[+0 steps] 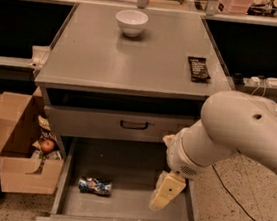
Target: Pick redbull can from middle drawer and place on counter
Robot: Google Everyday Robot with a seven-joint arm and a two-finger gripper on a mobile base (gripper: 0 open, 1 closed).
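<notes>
The redbull can (pixel 95 186) lies on its side on the floor of the open middle drawer (pixel 126 209), at the drawer's left. My gripper (pixel 166 192) hangs over the right part of the drawer, well right of the can and apart from it. Nothing is seen held in it. The white arm reaches in from the right and hides the back part of the drawer's right wall. The counter (pixel 135 56) is the flat grey top of the cabinet above.
A white bowl (pixel 131 22) stands at the back of the counter and a dark snack bar (pixel 198 69) lies near its right edge. A closed drawer front with a black handle (pixel 133 125) sits above the open drawer. An open cardboard box (pixel 15 153) with an apple stands on the floor at left.
</notes>
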